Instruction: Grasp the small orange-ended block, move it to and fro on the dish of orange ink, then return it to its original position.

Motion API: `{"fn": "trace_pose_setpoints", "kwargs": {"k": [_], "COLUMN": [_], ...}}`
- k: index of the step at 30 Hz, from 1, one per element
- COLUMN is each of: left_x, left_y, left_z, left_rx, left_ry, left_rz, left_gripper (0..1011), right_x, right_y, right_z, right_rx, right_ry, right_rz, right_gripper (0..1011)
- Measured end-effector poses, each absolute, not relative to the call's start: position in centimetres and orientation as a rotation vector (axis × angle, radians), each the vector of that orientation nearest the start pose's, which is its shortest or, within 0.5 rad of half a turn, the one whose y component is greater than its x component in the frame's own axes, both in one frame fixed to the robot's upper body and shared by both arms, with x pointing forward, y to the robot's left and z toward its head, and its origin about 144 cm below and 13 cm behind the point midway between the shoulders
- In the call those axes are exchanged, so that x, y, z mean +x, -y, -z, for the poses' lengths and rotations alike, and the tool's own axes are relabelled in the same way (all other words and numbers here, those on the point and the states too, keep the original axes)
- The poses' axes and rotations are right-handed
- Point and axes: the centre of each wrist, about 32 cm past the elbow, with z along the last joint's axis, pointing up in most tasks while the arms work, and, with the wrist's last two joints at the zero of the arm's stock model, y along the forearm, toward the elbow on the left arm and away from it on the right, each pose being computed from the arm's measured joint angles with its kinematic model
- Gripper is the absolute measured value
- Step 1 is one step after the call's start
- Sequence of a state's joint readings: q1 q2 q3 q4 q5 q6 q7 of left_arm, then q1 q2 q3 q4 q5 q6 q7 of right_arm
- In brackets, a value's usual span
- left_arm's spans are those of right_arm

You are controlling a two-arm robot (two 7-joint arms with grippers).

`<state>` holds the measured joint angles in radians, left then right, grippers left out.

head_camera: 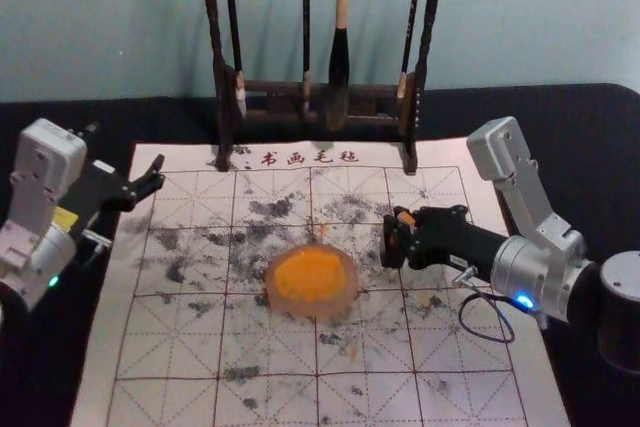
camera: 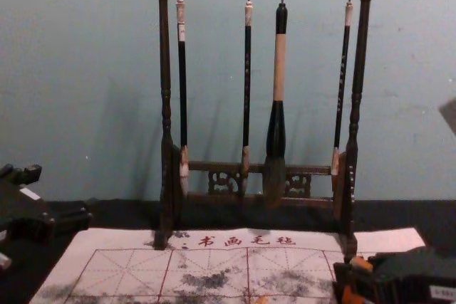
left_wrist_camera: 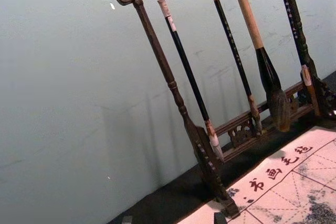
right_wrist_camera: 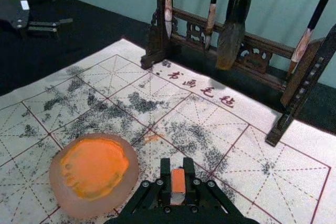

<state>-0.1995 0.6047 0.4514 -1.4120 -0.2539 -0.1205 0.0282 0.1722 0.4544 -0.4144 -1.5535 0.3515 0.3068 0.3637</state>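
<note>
So the right gripper (right_wrist_camera: 177,171) has its fingers closed on the small orange-ended block (right_wrist_camera: 178,183), and from the head view it's at about 2 o'clock from the ink dish (head_camera: 312,310), just beside it. Orange pokes out above and below the fingers in the chest view, so my guess is the middle grip keeps an end free for dabbing. Can't tell if it's touching the calligraphy mat (head_camera: 270,347).

The dish sits mid-mat, which should leave room for the to-and-fro. Clipping its rim would be my worry. Left gripper (head_camera: 157,172) is parked at 10 o'clock, fingers wide apart with nothing in them, probably to stay out of the way. Brush rack's (head_camera: 275,118) at 12, well apart from the dish.
</note>
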Motion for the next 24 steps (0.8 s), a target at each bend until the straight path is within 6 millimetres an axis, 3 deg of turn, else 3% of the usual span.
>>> {"fn": "trace_pose_setpoints", "kwargs": {"k": [21, 24], "left_x": [48.86, 48.86], "left_y": [-30.97, -30.97], "left_z": [-113.98, -113.98], "left_rx": [0.304, 0.304], "left_ry": [0.285, 0.285], "left_rz": [-1.248, -1.248], "left_gripper": [1001, 1001], "right_x": [48.30, 48.30], "right_y": [24.12, 24.13], "right_z": [-116.01, -116.02], "right_rx": [-0.350, -0.349], "right_ry": [-0.156, -0.156], "right_rz": [0.867, 0.867], "right_gripper": [136, 223]}}
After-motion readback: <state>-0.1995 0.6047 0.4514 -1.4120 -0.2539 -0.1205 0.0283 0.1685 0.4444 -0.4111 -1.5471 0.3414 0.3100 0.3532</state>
